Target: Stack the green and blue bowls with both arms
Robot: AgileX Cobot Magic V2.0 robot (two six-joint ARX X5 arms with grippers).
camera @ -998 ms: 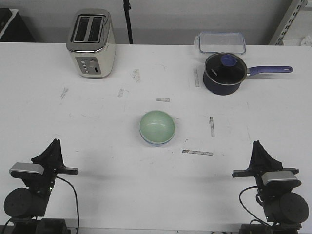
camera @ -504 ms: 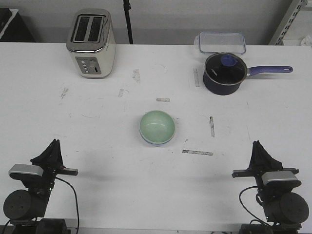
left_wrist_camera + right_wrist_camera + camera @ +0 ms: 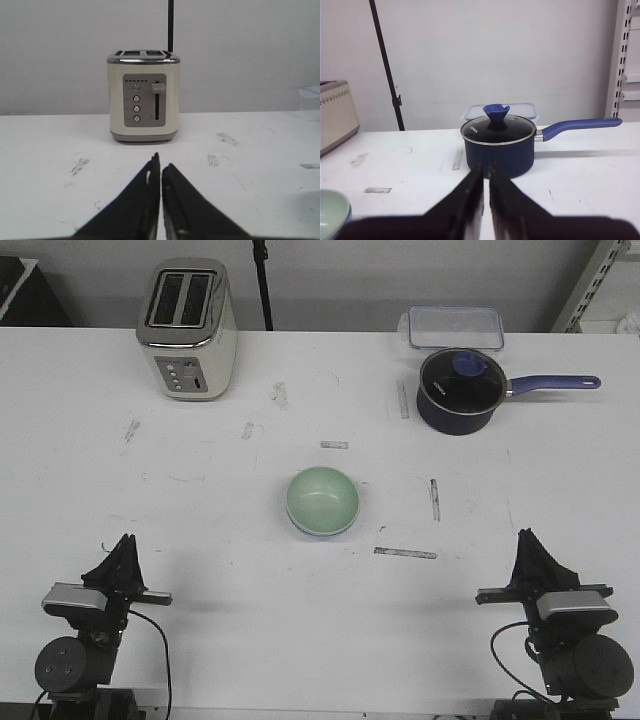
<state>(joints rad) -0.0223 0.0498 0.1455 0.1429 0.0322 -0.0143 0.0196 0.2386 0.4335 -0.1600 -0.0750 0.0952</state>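
Observation:
The pale mint green bowl [image 3: 322, 498] sits nested inside the periwinkle blue bowl [image 3: 324, 534] at the table's middle; only a thin blue rim shows under it. The pair also shows at the edge of the right wrist view, green bowl [image 3: 330, 212] with the blue bowl's edge [image 3: 349, 215]. My left gripper [image 3: 124, 541] is shut and empty near the front left edge, far from the bowls, and points at the toaster [image 3: 143, 95]. My right gripper [image 3: 525, 536] is shut and empty near the front right edge. Both wrist views show the jaws together: left gripper [image 3: 160, 161], right gripper [image 3: 486, 165].
A cream toaster [image 3: 187, 328] stands at the back left. A dark blue lidded saucepan [image 3: 458, 390] with a long handle [image 3: 553, 383] stands at the back right, with a clear lidded box [image 3: 455, 326] behind it. Tape marks dot the white table [image 3: 220, 570].
My left arm has shifted to the right and lowered a little toward the table. The right arm and the bowls have not moved.

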